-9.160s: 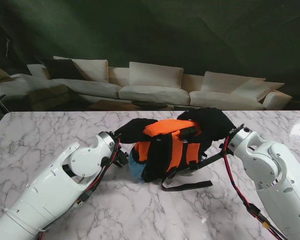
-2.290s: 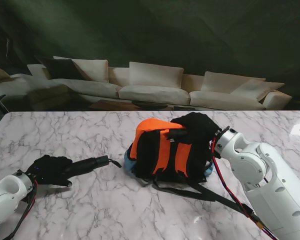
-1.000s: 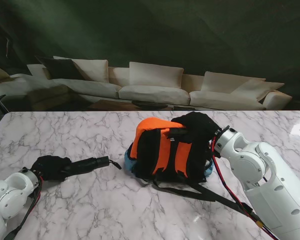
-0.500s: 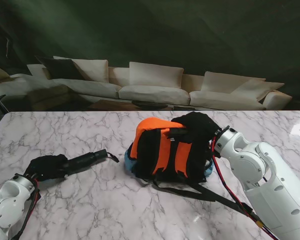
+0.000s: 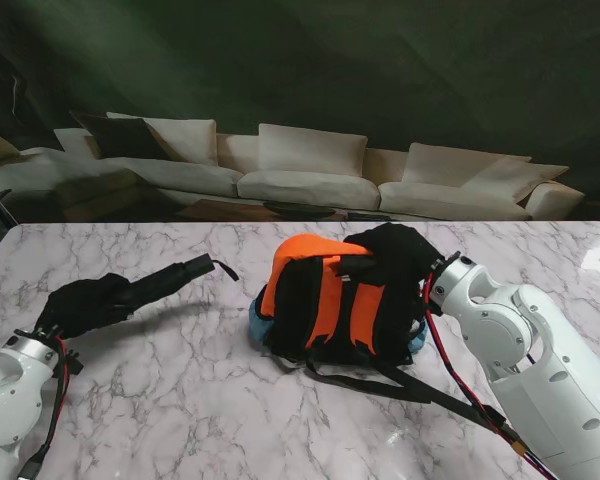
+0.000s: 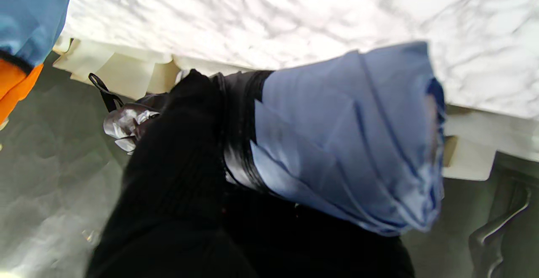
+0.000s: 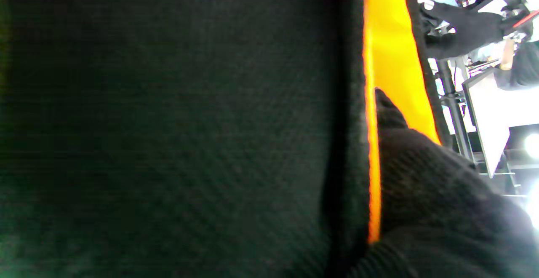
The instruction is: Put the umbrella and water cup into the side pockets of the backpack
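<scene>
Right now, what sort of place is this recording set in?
Probably a staged living-room set in a lab: a white sofa against a dark draped backdrop, a marble table, and stands and monitors in the right wrist view.

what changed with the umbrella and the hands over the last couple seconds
The left hand closed on the folded umbrella, which lay on the marble table 2.3 s ago, and lifted it, its free end tilting up and away from me, toward the backpack. The right hand stayed on the backpack's top; the backpack did not move.
</scene>
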You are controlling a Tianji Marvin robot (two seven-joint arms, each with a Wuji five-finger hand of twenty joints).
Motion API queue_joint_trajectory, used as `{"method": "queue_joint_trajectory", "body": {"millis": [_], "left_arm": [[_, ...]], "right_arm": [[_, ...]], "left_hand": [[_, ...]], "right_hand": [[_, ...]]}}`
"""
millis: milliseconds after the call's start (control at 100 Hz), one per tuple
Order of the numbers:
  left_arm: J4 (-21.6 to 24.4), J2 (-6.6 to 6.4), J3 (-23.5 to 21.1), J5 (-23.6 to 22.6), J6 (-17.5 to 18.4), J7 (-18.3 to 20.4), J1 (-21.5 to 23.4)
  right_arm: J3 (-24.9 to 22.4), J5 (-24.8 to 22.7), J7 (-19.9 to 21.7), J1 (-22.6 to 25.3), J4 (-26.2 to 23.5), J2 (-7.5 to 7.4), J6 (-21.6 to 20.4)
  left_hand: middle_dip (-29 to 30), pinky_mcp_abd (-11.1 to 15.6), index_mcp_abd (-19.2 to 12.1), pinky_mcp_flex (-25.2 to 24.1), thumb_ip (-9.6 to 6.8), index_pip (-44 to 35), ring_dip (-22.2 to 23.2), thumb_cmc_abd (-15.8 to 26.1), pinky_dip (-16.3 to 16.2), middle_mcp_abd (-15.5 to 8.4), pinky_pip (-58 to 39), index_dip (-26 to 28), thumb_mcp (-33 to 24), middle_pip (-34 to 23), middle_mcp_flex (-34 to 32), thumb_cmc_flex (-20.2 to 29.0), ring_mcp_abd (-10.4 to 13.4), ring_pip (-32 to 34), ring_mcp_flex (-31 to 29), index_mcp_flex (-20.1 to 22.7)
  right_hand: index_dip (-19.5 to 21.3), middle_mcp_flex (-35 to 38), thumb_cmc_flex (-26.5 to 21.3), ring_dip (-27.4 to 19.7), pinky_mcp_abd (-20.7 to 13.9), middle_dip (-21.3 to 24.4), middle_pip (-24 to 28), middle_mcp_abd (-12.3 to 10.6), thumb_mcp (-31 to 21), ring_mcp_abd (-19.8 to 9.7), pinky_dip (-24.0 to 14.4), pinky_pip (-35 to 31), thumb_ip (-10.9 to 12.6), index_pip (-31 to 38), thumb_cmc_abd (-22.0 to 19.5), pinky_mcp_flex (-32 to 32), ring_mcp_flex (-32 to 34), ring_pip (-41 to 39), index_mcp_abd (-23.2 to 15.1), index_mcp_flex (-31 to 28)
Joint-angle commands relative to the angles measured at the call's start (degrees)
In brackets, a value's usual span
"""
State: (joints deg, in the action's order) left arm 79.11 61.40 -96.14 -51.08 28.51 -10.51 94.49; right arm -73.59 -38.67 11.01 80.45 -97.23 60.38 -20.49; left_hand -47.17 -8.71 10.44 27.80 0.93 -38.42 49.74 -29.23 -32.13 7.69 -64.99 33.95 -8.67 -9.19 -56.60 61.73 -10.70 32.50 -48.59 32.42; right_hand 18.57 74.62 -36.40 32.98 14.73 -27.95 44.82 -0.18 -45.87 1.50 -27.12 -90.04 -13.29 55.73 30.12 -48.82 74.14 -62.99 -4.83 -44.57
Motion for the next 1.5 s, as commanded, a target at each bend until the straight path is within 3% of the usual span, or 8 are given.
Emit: {"method": "queue_joint_trajectory", "body": {"millis": [0, 160, 250, 380, 540, 670, 840, 1490], "left_arm": [[2.5, 0.42, -0.4, 0.7, 0.8, -1.3, -0.9], [4.3, 1.96, -1.0, 2.9, 3.6, -7.2, -1.7], [5.8, 2.92, -0.8, 6.6, 5.4, -7.8, -2.0], [8.5, 3.84, 1.0, 14.6, 7.2, -4.9, -2.1], [10.3, 4.14, 5.0, 21.2, 7.4, -1.6, -2.4], [10.9, 3.92, 8.5, 26.3, 7.0, 2.3, -2.5], [10.2, 3.16, 12.6, 29.6, 6.1, 6.8, -3.4], [5.0, 1.69, 23.5, 34.4, 0.7, 16.1, -10.3]], "right_arm": [[0.0, -0.2, 0.1, 0.5, 0.6, 0.01, 0.6], [0.1, -0.1, 0.0, 0.3, 0.7, 0.07, 0.9], [0.3, 0.0, 0.0, 0.2, 0.8, 0.07, 1.0], [0.5, 0.1, 0.0, 0.0, 0.9, 0.10, 1.2], [0.7, 0.2, -0.1, -0.3, 1.1, 0.14, 1.2], [0.7, 0.3, -0.1, -0.3, 1.0, 0.16, 1.5], [0.6, 0.0, 0.3, -0.3, 0.7, 0.07, 1.5], [2.4, 1.5, -0.2, -1.9, 1.2, 0.34, 1.5]], "left_hand": [[0.3, 2.6, -10.6, 1.0, -2.53, -10.7, -0.2, 5.9, -0.8, -4.4, -2.2, 2.1, -6.4, -3.0, -3.8, 10.3, -0.8, 2.4, -1.4, 3.8], [0.1, 2.8, -10.5, 0.7, -2.59, -10.8, -0.2, 6.3, -0.8, -4.4, -2.0, 2.1, -6.1, -3.0, -3.4, 10.6, -0.8, 2.3, -1.1, 3.3], [0.1, 2.9, -10.5, 0.6, -2.62, -10.8, -0.2, 6.5, -0.7, -4.5, -1.9, 2.1, -5.9, -3.0, -3.1, 10.7, -0.7, 2.3, -0.9, 3.1], [0.0, 3.0, -10.5, 0.3, -2.62, -10.8, -0.2, 6.8, -0.7, -4.5, -1.7, 2.1, -5.4, -3.0, -2.9, 10.8, -0.6, 2.1, -0.6, 2.9], [0.0, 3.1, -10.6, 0.2, -2.63, -10.9, -0.3, 7.1, -0.7, -4.6, -1.5, 2.0, -4.9, -3.0, -2.7, 11.2, -0.4, 2.0, -0.5, 2.7], [0.1, 3.3, -10.7, 0.0, -2.63, -11.0, -0.3, 7.4, -0.8, -4.4, -1.5, 1.9, -4.5, -2.9, -2.5, 11.4, -0.5, 1.9, -0.3, 2.7], [0.1, 3.4, -10.9, 0.0, -2.66, -11.0, -0.4, 7.6, -0.8, -5.5, -1.3, 1.7, -3.8, -3.0, -2.6, 11.9, -0.4, 1.7, -0.3, 2.8], [0.9, 3.9, -11.3, 0.0, -2.62, -10.2, -0.7, 7.8, -1.1, -5.7, -1.1, 0.7, -2.0, -2.5, -3.0, 12.1, -0.2, 1.2, -0.3, 3.5]], "right_hand": [[0.2, 0.0, -5.7, 0.1, -0.7, 0.1, 0.2, -0.5, -3.3, -1.8, 0.3, -0.5, 0.7, 1.2, -3.6, 0.0, 1.5, -0.6, -4.8, -0.4], [0.2, 0.0, -5.8, 0.2, -0.7, 0.1, 0.2, -0.6, -3.3, -1.8, 0.3, -0.5, 0.6, 1.3, -3.6, 0.0, 1.5, -0.7, -4.9, -0.5], [0.2, 0.0, -5.8, 0.2, -0.7, 0.1, 0.2, -0.6, -3.4, -1.8, 0.3, -0.5, 0.6, 1.3, -3.6, 0.0, 1.5, -0.7, -4.9, -0.5], [0.2, 0.0, -5.8, 0.2, -0.7, 0.1, 0.2, -0.6, -3.3, -1.8, 0.3, -0.5, 0.6, 1.3, -3.6, 0.0, 1.5, -0.7, -5.0, -0.6], [0.3, 0.0, -5.8, 0.3, -0.7, 0.1, 0.2, -0.7, -3.3, -1.8, 0.3, -0.5, 0.6, 1.4, -3.6, 0.0, 1.5, -0.7, -5.0, -0.6], [0.3, 0.1, -5.8, 0.3, -0.7, 0.1, 0.2, -0.5, -3.4, -1.8, 0.3, -0.5, 0.6, 1.4, -3.6, 0.0, 1.5, -0.7, -5.2, -0.6], [0.3, 0.1, -5.8, 0.3, -0.7, 0.1, 0.2, -0.5, -3.3, -1.8, 0.3, -0.5, 0.6, 1.4, -3.6, 0.0, 1.5, -0.8, -5.3, -0.6], [0.3, 0.0, -5.9, 0.3, -0.7, 0.1, 0.2, -0.6, -3.3, -1.8, 0.3, -0.5, 0.6, 1.4, -3.7, 0.0, 1.5, -0.7, -5.4, -0.6]]}}
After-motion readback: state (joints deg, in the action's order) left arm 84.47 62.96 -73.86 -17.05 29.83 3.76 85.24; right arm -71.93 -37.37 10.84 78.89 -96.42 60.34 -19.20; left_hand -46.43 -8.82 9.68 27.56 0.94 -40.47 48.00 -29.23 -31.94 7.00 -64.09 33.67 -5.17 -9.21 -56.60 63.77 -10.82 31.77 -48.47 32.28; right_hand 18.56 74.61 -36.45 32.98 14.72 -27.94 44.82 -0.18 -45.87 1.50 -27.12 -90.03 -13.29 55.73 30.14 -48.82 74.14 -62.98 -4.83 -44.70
